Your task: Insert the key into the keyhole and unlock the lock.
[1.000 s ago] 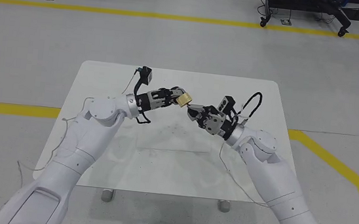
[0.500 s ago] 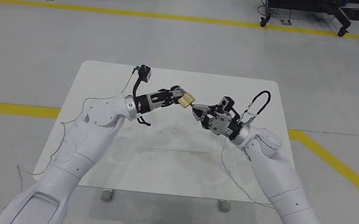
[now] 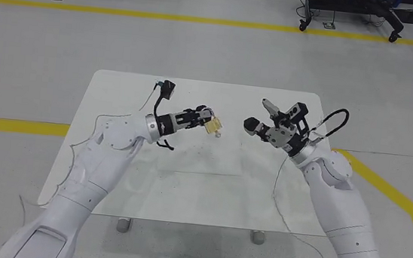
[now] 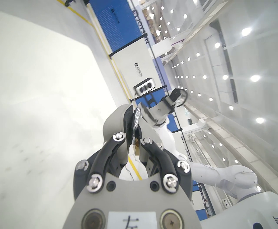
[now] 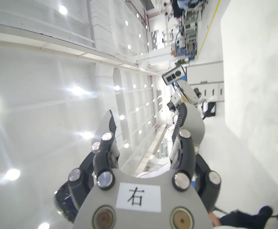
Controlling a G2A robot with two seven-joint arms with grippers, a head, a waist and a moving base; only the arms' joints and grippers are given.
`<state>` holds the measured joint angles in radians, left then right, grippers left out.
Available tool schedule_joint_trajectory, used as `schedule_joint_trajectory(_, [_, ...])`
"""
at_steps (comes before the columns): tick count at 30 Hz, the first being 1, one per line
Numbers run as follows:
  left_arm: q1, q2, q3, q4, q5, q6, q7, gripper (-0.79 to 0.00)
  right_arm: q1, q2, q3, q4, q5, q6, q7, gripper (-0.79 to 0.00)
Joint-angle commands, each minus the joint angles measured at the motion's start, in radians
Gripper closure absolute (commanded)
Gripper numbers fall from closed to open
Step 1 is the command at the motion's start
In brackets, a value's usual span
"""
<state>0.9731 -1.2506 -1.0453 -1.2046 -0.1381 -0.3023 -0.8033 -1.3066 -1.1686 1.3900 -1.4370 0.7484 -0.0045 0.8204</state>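
The brass lock [image 3: 211, 120] sits in the grip of the left hand [image 3: 203, 118], over the middle of the white worktop [image 3: 119, 97] and somewhat toward its far side. In the left wrist view the left hand [image 4: 133, 128] has its two fingers pressed in on the lock [image 4: 136, 148], of which a sliver of brass shows between them. A small silvery piece that looks like the key [image 3: 217, 133] sticks out at the lock's near right corner. It is too small to tell how deep it sits, and no hand touches it.

The right hand [image 3: 259, 115] is well apart from the lock, to its right, over the right half of the worktop. Its fingers are spread wide and hold nothing. One fingertip [image 3: 269, 104] points toward the far side and the other lies nearer. In the right wrist view the right hand [image 5: 147, 115] shows the same open gap, and beyond it the left hand appears farther off with a bit of the brass lock [image 5: 185, 99] at its tip.

Around the worktop lies a pale floor [image 3: 393, 80] crossed by yellow lines [image 3: 203, 20].
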Motion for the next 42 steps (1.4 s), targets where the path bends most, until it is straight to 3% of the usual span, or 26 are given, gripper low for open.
schedule_joint_trajectory(1, [0.001,0.007,0.019,-0.015,0.146,0.09,0.0,0.0,-0.005,0.001,0.009,-0.005,-0.008,-0.007,-0.005,-0.785])
schedule_joint_trajectory(10, [-0.022,0.007,0.139,-0.046,0.493,0.395,-0.05,0.0,-0.005,0.001,0.009,-0.005,-0.008,-0.007,-0.005,-0.785])
schedule_joint_trajectory(11, [-0.026,0.005,0.15,-0.049,0.519,0.419,-0.043,-0.117,-0.005,0.001,0.009,-0.005,-0.008,-0.007,-0.005,-0.785])
schedule_joint_trajectory(12, [-0.028,0.003,0.158,-0.051,0.536,0.444,-0.036,-0.339,-0.005,0.001,0.009,-0.005,-0.008,-0.007,-0.005,-0.785])
schedule_joint_trajectory(13, [-0.031,0.001,0.165,-0.055,0.547,0.465,-0.037,-0.631,-0.005,0.001,0.009,-0.005,-0.008,-0.007,-0.005,-0.785])
schedule_joint_trajectory(14, [-0.033,0.0,0.166,-0.061,0.548,0.486,-0.036,-0.785,-0.005,0.001,0.009,-0.005,-0.008,-0.007,-0.005,-0.785])
schedule_joint_trajectory(17, [-0.022,0.001,0.138,-0.119,0.521,0.536,-0.023,-0.785,-0.005,0.001,0.009,-0.005,-0.008,-0.007,-0.005,-0.785])
schedule_joint_trajectory(21, [0.05,0.021,0.037,-0.269,0.45,0.576,-0.013,-0.785,-0.005,0.001,0.009,-0.005,-0.008,-0.007,-0.005,-0.785])
schedule_joint_trajectory(29, [0.304,0.085,-0.279,-0.676,0.47,0.614,0.025,-0.785,-0.006,0.001,0.009,-0.007,-0.008,-0.007,-0.008,-0.785])
schedule_joint_trajectory(32, [0.396,0.1,-0.392,-0.797,0.479,0.616,0.049,-0.785,-0.019,0.001,0.035,-0.024,-0.009,-0.05,-0.076,-0.785])
schedule_joint_trajectory(35, [0.412,0.101,-0.415,-0.815,0.468,0.616,0.056,-0.785,-0.046,-0.002,0.067,-0.047,-0.049,-0.147,-0.239,-0.785])
schedule_joint_trajectory(42, [0.412,0.101,-0.415,-0.815,0.468,0.616,0.056,-0.785,-0.106,-0.001,0.15,-0.072,-0.095,-0.315,-0.352,-0.785])
